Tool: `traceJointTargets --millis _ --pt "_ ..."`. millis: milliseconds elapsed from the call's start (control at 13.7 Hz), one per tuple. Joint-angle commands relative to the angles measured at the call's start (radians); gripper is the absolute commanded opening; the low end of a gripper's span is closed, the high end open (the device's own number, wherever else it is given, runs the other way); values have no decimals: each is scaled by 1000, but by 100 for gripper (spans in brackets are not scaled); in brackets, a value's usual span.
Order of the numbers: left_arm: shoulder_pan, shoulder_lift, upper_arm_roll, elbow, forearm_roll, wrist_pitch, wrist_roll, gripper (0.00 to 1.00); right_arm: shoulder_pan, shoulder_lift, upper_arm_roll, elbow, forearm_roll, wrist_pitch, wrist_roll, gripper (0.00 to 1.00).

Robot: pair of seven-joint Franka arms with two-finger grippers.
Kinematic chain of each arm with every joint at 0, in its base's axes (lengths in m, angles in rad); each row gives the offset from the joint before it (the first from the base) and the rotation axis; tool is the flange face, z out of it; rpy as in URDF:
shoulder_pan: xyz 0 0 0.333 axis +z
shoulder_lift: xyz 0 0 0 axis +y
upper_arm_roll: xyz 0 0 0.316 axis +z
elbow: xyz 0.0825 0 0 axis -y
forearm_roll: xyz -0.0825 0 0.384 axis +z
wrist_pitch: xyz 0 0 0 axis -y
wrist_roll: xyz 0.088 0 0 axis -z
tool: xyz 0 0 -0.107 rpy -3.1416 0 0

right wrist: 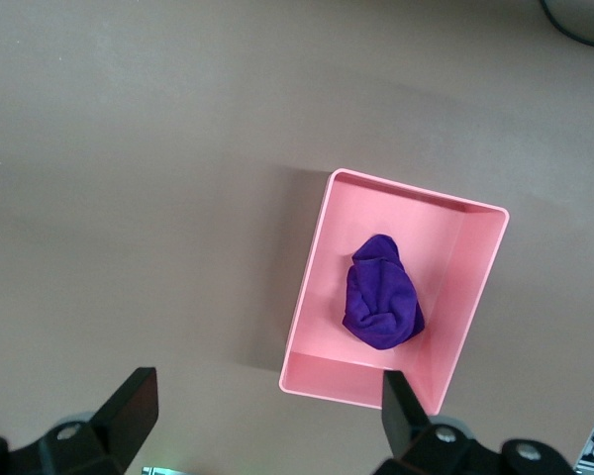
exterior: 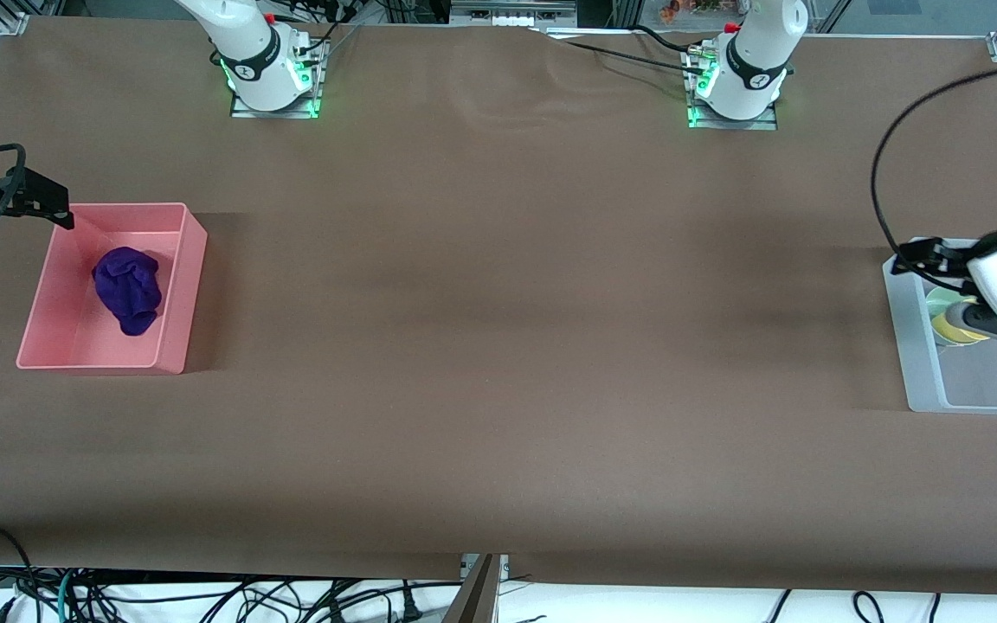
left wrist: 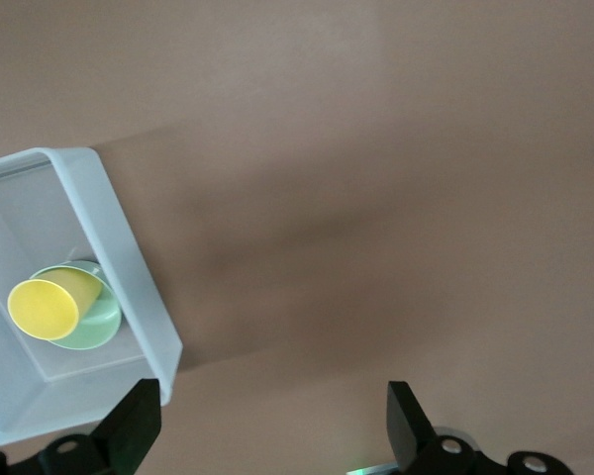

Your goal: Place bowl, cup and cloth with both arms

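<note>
1. Both claws hang with fingers spread wide and hold nothing: the right gripper (right wrist: 262, 421) is in the air by a corner of the pink bin (exterior: 171, 294), the left gripper (left wrist: 272, 421) over the clear bin (exterior: 918, 355).
2. At the right arm's table edge, the soft crumpled purple cloth (exterior: 128, 289) lies in the rectangular pink plastic bin.
3. At the left arm's edge, the yellow cup (left wrist: 54, 302) lies tilted in the mint bowl (left wrist: 97, 325), inside the clear bin.

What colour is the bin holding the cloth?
Pink. The bin around the purple cloth shows best in the right wrist view.
</note>
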Motion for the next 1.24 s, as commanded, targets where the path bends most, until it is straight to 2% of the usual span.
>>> traceJointTargets --millis 0,146,219,365,803,1168 --pt "-35 -219 13 -270 -18 148 -97 100 -10 -2 5 3 11 2 -2 100" --pt "-35 -359 16 -477 -88 304 -114 100 -10 -2 5 3 11 2 -2 100" --pt "-52 -397 21 -514 -96 319 -143 100 -10 -3 5 3 11 2 0 100" --pt "-128 -398 54 -498 -85 320 -200 100 -12 -2 5 3 12 2 0 100" --pt "-141 -306 59 -357 -87 223 -209 100 -12 -2 5 3 12 2 0 100" --pt "-141 -302 61 -355 -90 223 -211 100 -12 -2 5 3 12 2 -2 100"
